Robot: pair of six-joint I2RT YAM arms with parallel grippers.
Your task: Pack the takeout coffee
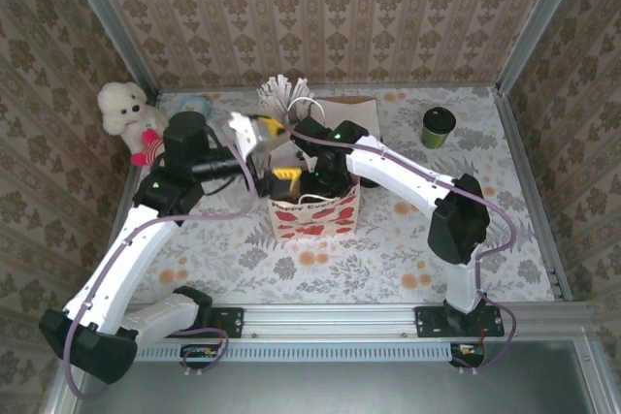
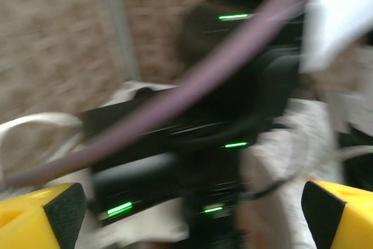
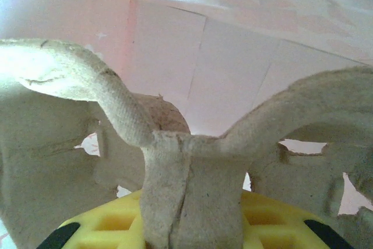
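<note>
Item: takeout coffee (image 1: 439, 127); dark green cup, upright on the table (image 1: 408, 259) at the far right, well apart from the paper bag (image 1: 315, 215); not yet packed.

Held: the right pincer (image 3: 192, 225) is closed on the central ridge of a pulp cup carrier (image 3: 291, 121), inside the bag; the left pincer (image 2: 192, 211) is spread wide, nothing held, near the bag's left rim.

Step in hand, as judged: the carrier is to be seated on the bag floor; it should be lowered level and released only once settled.

Views: the cup's place and the bag's outside are given by the top camera; the grip on the carrier, masked from above, is given by the right wrist; the left wrist view is blurred, its dark shape probably the right arm (image 1: 408, 176).
</note>
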